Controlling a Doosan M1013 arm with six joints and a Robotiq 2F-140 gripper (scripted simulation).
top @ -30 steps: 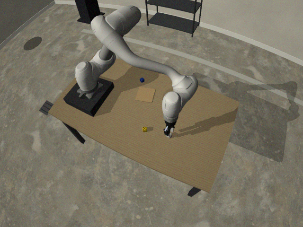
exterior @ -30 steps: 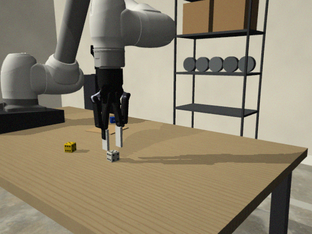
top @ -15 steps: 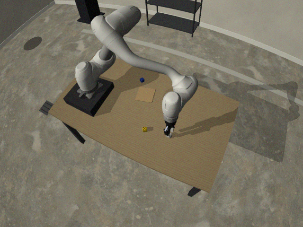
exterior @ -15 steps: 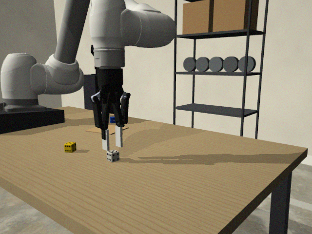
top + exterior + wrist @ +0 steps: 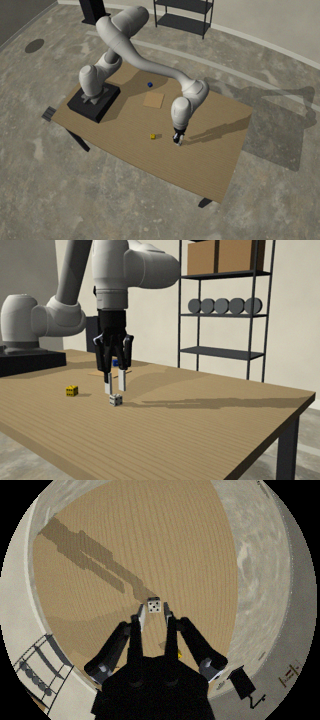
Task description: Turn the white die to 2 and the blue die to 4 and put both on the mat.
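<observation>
The white die [image 5: 115, 399] [image 5: 154, 605] sits flat on the table [image 5: 191, 165] [image 5: 155, 436] [image 5: 150, 530], off the mat [image 5: 154, 100] [image 5: 96, 372], five on top. In the exterior view a six shows on its left-hand side face.

The gripper [image 5: 178, 140] [image 5: 115, 391] [image 5: 154, 608] points down just beside the die, its fingers partly spread, with nothing pinched. In the wrist view the die appears between and slightly beyond the fingertips.

The yellow die [image 5: 153, 136] [image 5: 71, 390] [image 5: 179, 655] sits flat on the wood, near the white one but apart from it, a six on the side facing the exterior view. The mat lies farther off, toward the blue die [image 5: 149, 84] [image 5: 115, 362], which rests on the table near the mat's edge, not on it. Its top number is too small to read.

The arm stands on a black base [image 5: 98, 114] [image 5: 31, 366] at one end of the table. Beyond the table is a shelf rack [image 5: 183, 24] [image 5: 179, 317] [image 5: 61, 688], with grey discs [image 5: 221, 305] [image 5: 34, 680] in a row and boxes [image 5: 201, 258] above them.

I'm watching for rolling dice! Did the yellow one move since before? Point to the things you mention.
No, the yellow die [image 5: 153, 136] [image 5: 71, 391] hasn't visibly moved against the table [image 5: 165, 165] [image 5: 155, 436].
</observation>
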